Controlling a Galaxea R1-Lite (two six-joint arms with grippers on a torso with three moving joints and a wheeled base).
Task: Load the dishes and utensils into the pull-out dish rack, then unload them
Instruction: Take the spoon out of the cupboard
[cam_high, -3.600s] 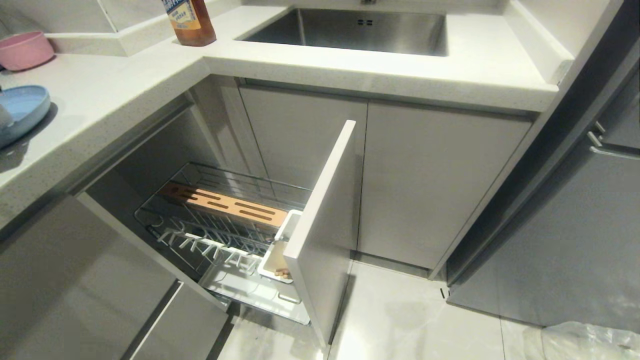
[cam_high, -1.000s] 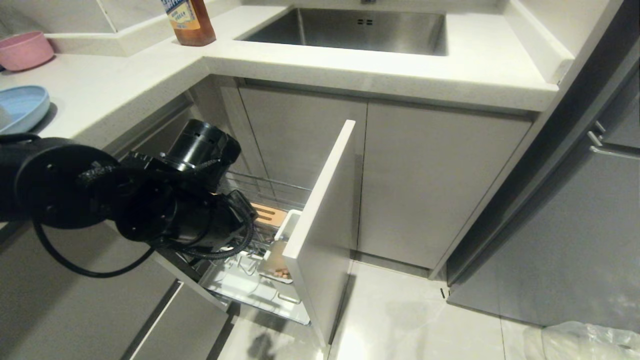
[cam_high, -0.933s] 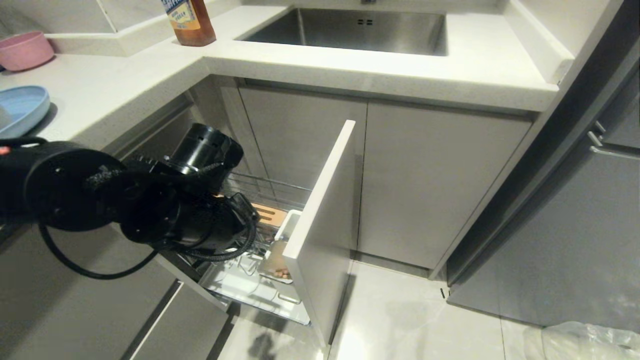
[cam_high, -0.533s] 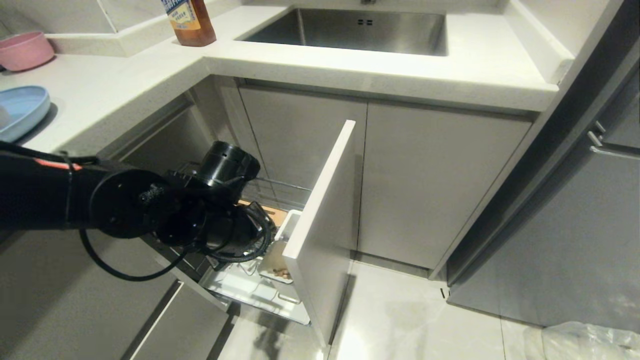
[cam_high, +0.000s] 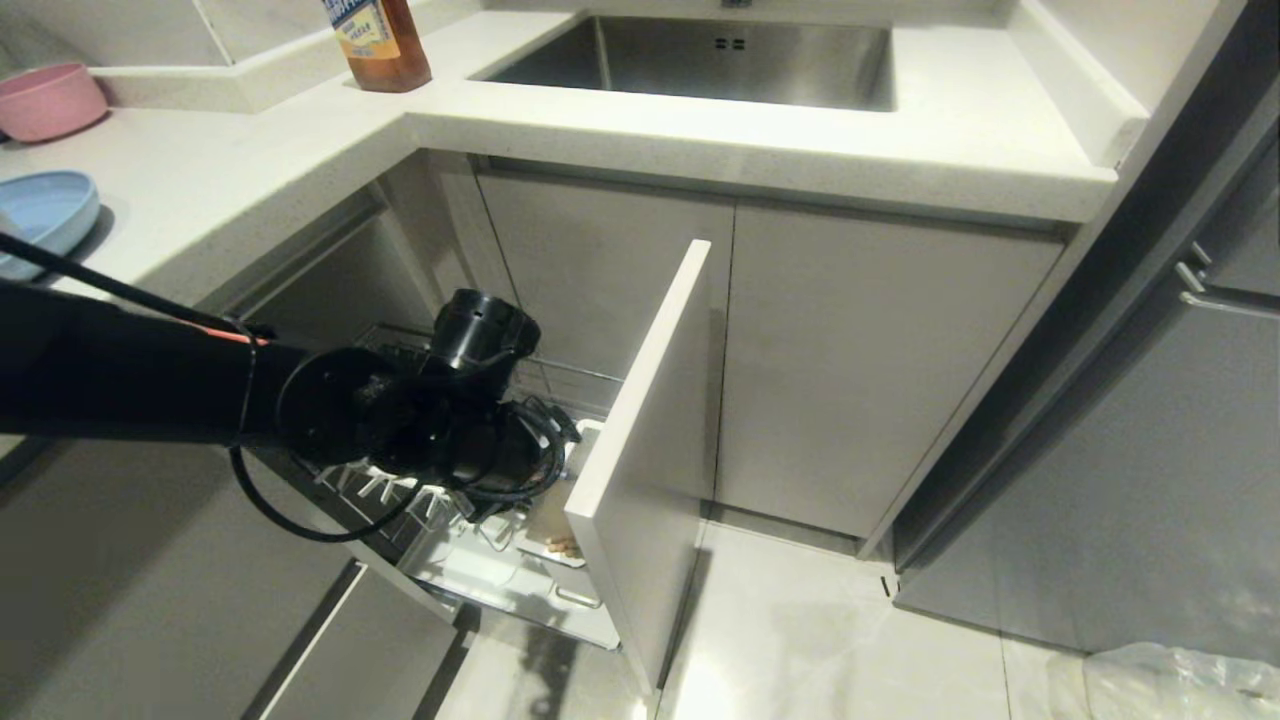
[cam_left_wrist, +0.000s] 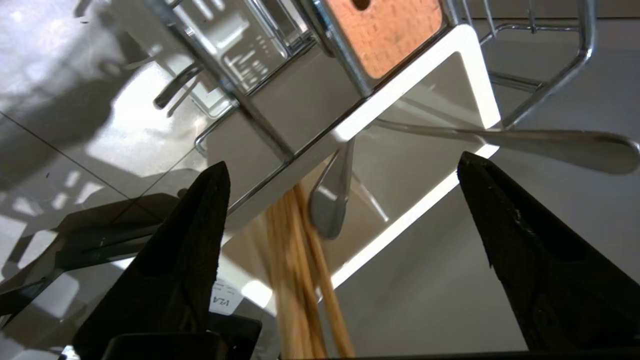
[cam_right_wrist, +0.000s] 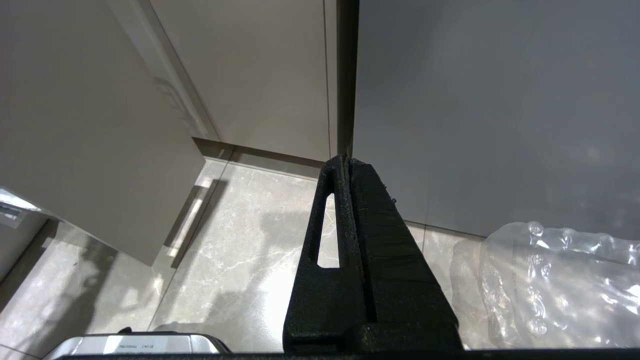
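- The chopsticks (cam_left_wrist: 300, 280) are standing in the white utensil cup (cam_left_wrist: 480, 80) at the drawer-front end of the pull-out dish rack (cam_high: 400, 480), and two metal utensils are leaning across the same cup, their handle ends sticking out past the rim.
- The left gripper (cam_left_wrist: 345, 185) is hanging right over that cup with its black fingers (cam_left_wrist: 195, 240) spread wide, nothing between them; the chopsticks are running up between the two tips, untouched.
- What has just changed: a few seconds ago the rack stood alone in the head view, and now the left arm is reaching across it toward the cup end, working steadily closer over the last second.
- My read: the utensils are already loaded, so this is looking like the start of unloading, chopsticks first, though the metal utensils are in reach too.
- The light-blue plate (cam_high: 45, 215) is sitting on the countertop (cam_high: 250, 170) near its left edge, not in the rack; the prongs (cam_high: 380, 485) are showing no dishes.
- Count: several chopsticks, two metal utensils, one blue plate, one utensil cup, one wooden strip (cam_left_wrist: 390, 30); the speckled bowl is not in view.
- Further out: one pink bowl (cam_high: 50, 98) at the counter's far left corner, one amber bottle (cam_high: 378, 45) beside the sink (cam_high: 700, 60).
- The right gripper (cam_right_wrist: 347, 162) is parked low over the floor, fingers pressed together.
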